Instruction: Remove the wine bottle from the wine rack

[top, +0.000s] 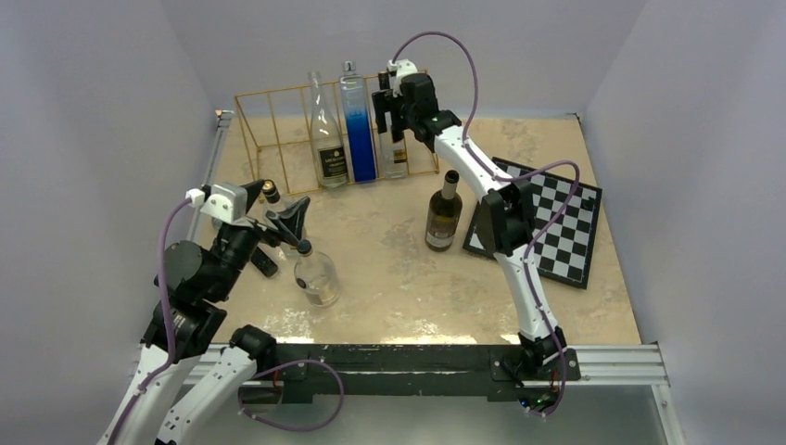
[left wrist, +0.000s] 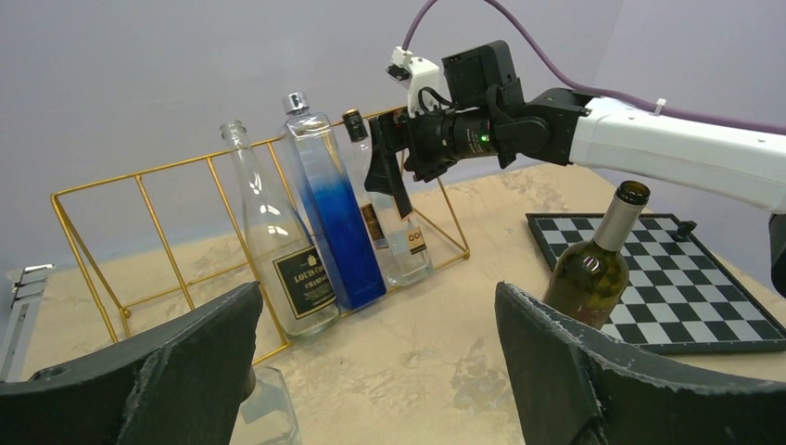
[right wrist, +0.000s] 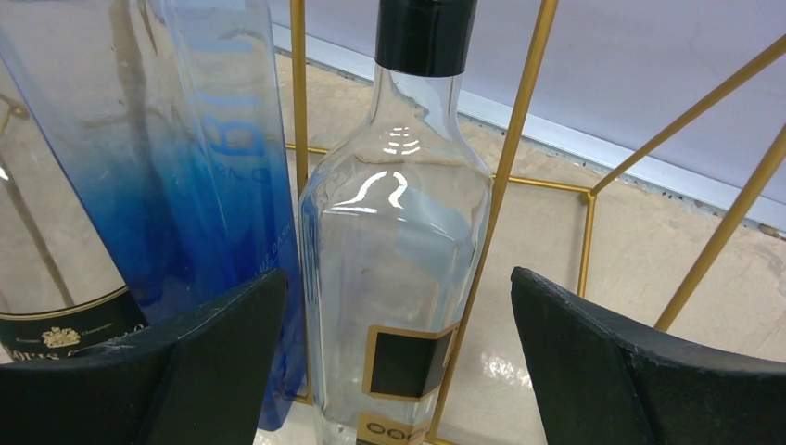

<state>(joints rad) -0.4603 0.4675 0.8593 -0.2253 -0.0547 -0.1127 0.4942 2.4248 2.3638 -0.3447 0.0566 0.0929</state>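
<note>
Right wrist view: saw right pincer (right wrist: 399, 287) spread wide either side of the clear black-capped wine bottle (right wrist: 394, 222), upright in the wine rack (right wrist: 519, 120), centre frame. Judged slick, rigid, breakable glass, probably light; best clamped across the body above the label (right wrist: 408, 362). Found left pincer (left wrist: 378, 306) agape too.

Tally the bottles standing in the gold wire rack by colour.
Clear: 2 (black-label bottle, black-capped bottle)
Blue: 1 (blue bottle)
Total: 3 in the wine rack
</note>
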